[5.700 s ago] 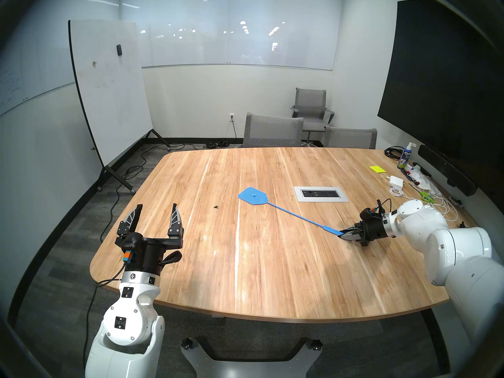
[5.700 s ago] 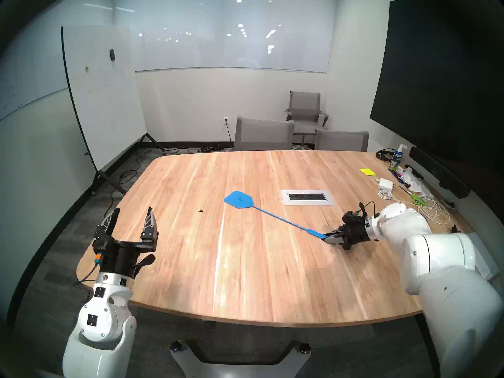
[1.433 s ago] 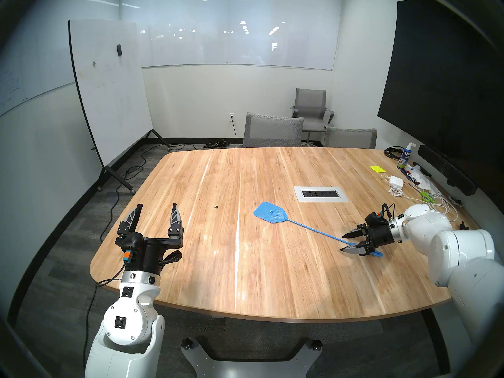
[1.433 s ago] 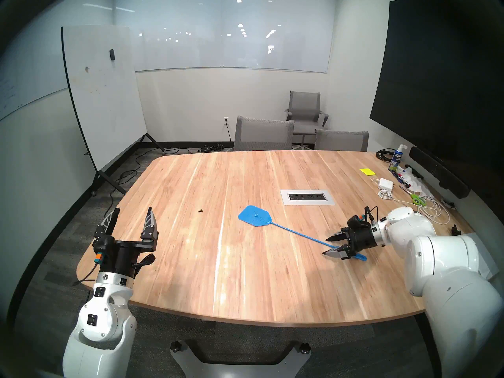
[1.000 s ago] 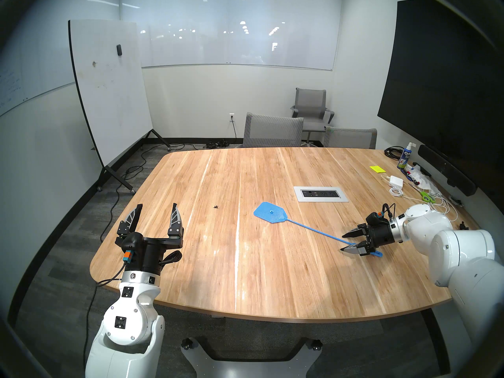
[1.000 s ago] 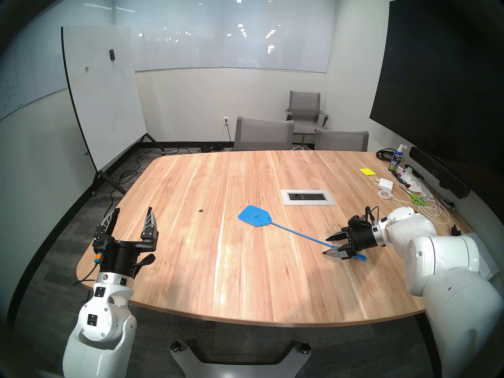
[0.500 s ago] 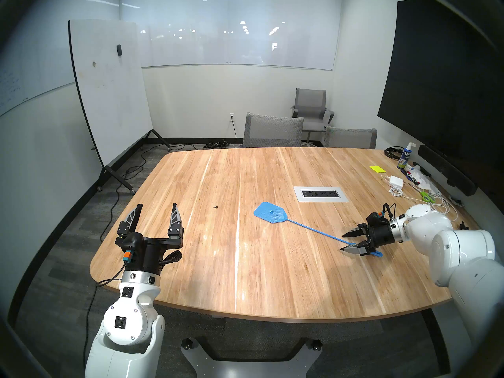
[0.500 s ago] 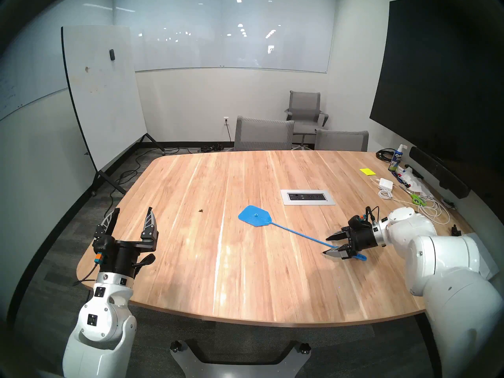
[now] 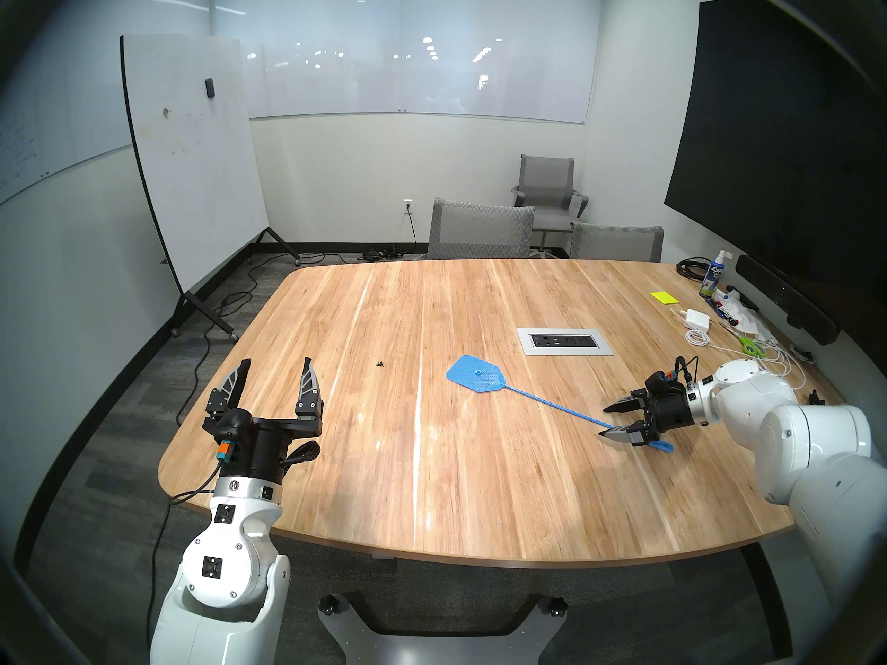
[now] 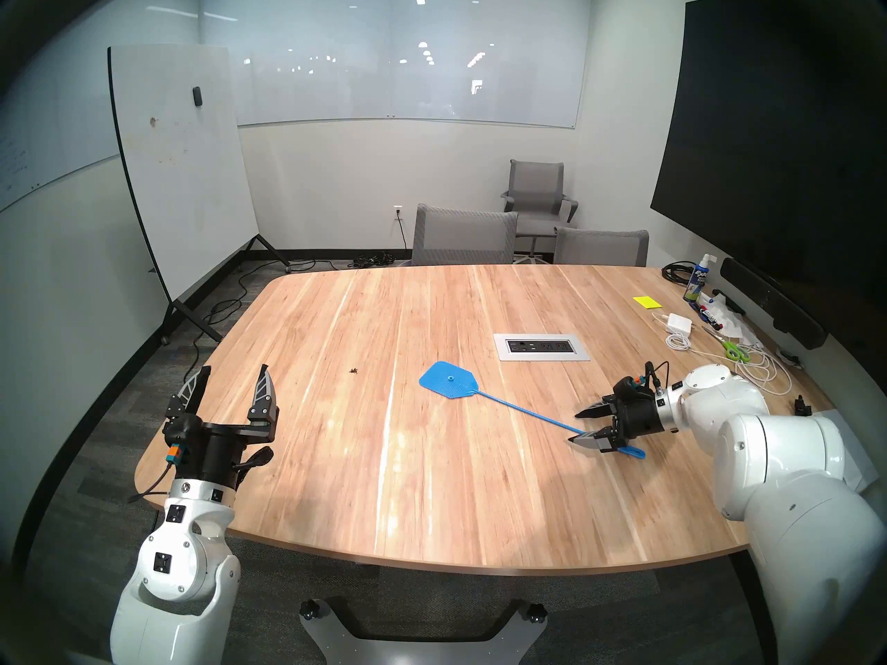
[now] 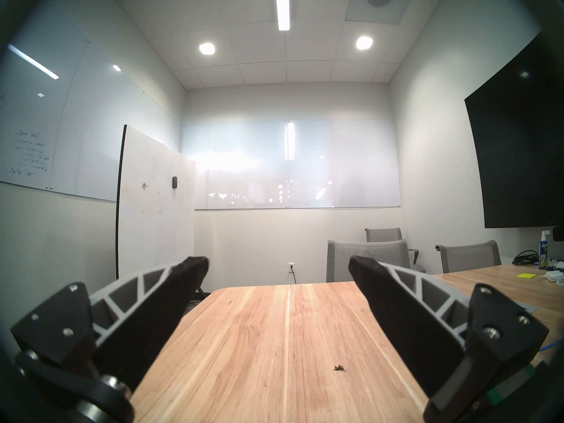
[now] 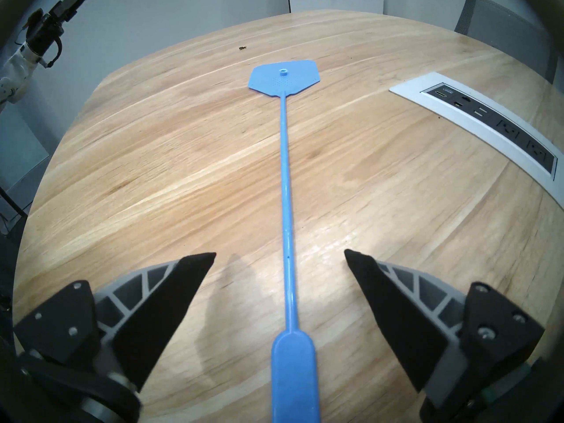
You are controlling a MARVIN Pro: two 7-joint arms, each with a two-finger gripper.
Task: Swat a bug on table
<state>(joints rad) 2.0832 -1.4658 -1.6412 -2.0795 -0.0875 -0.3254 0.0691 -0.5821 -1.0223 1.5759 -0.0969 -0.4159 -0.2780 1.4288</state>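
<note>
The bug (image 9: 380,363) is a tiny dark speck on the wood table (image 9: 480,496), left of centre; it also shows in the left wrist view (image 11: 339,367) and the right wrist view (image 12: 243,48). A blue fly swatter (image 9: 475,373) lies flat on the table, its head to the right of the bug and apart from it. My right gripper (image 9: 605,422) is open, its fingers on either side of the swatter's handle (image 12: 294,367) without closing on it. My left gripper (image 9: 277,361) is open and empty, pointing up at the table's near left corner.
A silver power-outlet panel (image 9: 565,341) sits beyond the swatter's shaft. A yellow note pad (image 9: 664,297), a spray bottle (image 9: 713,277), a white charger with cables (image 9: 697,319) and green scissors (image 9: 751,346) crowd the far right edge. Grey chairs (image 9: 480,230) stand behind the table.
Since 5.7 s ago my right gripper dragged the swatter nearer and to the right, then let go and opened. In the last half second it rose slightly; the swatter stayed still.
</note>
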